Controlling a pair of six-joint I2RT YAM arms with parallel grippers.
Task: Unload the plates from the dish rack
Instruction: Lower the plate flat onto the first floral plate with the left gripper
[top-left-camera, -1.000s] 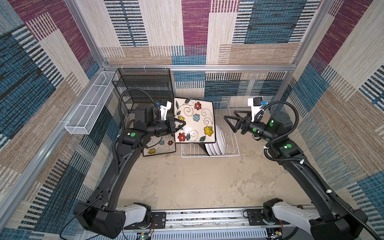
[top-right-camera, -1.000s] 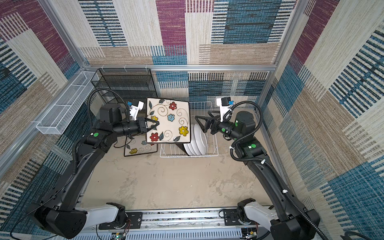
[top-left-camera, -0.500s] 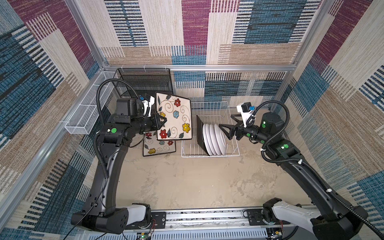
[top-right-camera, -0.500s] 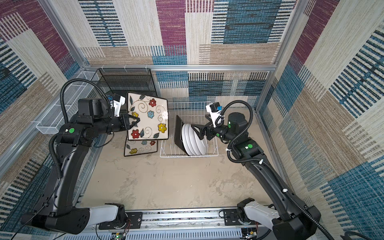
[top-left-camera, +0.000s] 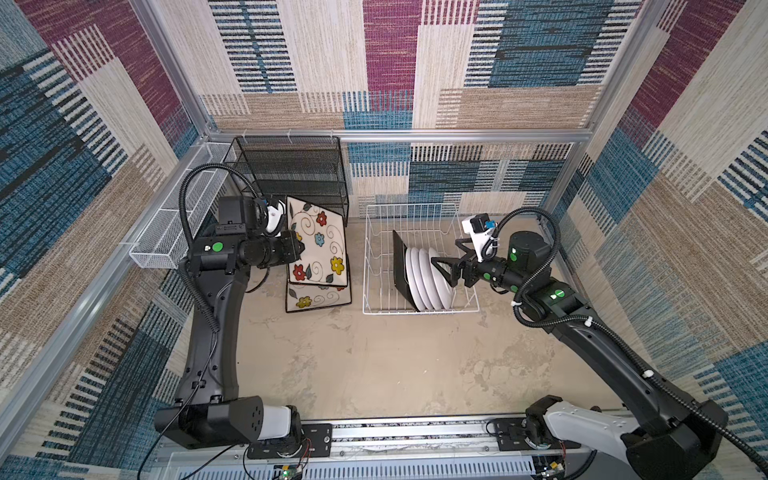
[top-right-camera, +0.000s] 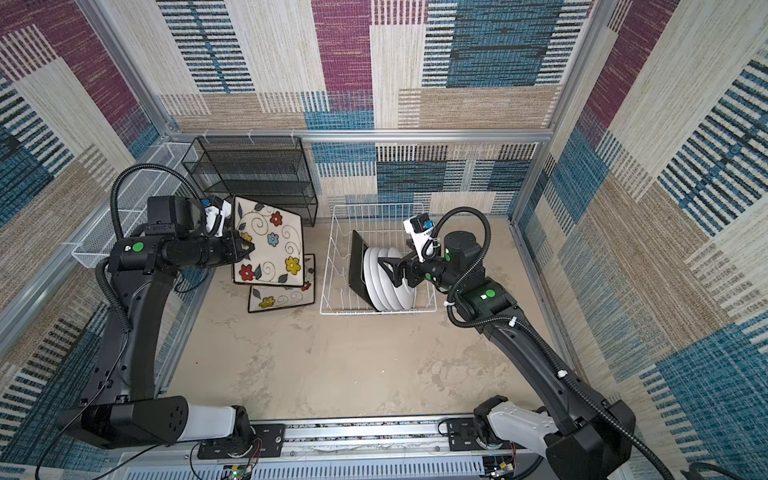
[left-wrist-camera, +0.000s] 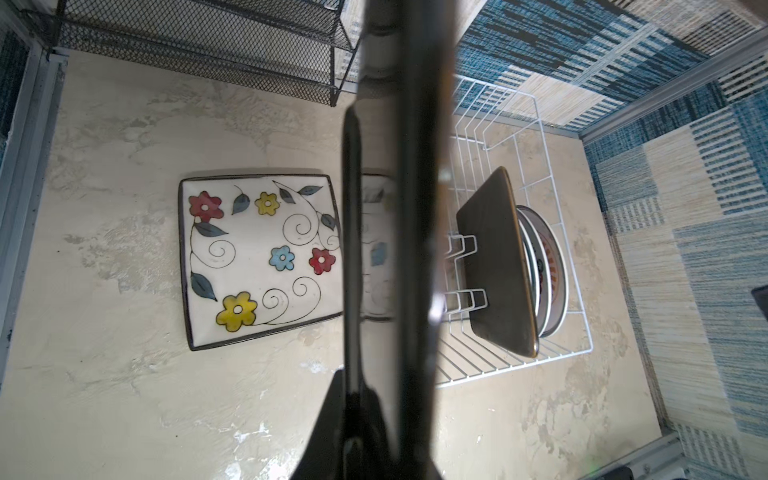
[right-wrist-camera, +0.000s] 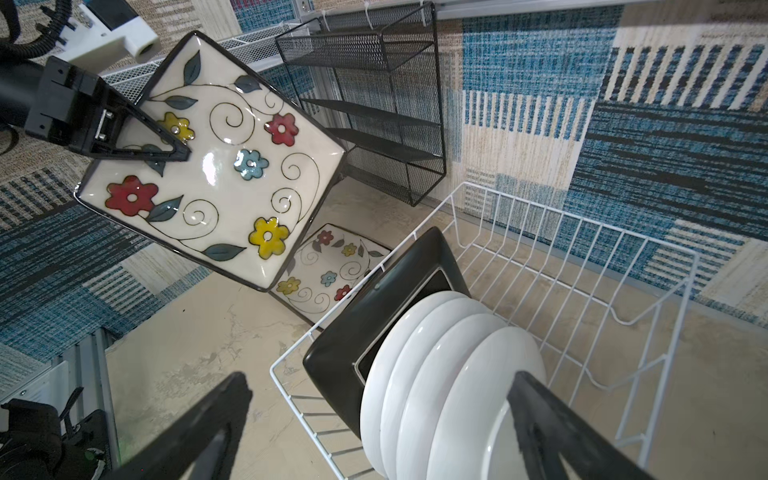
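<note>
Your left pincer (top-right-camera: 247, 250) is clamped on the edge of a square flowered plate (top-right-camera: 272, 249), face up and tilted, held in the air in front of the black mesh shelf (top-left-camera: 291, 174). Directly beneath it a second flowered plate (left-wrist-camera: 257, 257) lies flat on the desk (top-left-camera: 374, 365), just beside the dish rack (top-left-camera: 386, 312); the two plates do not touch. Your right pincer (right-wrist-camera: 380, 380) stands with its jaws wide apart and holds nothing; it hovers close over the upright stack in the rack. That stack comprises one square plate (top-left-camera: 400, 266), black back outward, and four round white plates (top-left-camera: 430, 278) leaning against it. You cannot tell whether the right pincer touches the nearest round plate.
</note>
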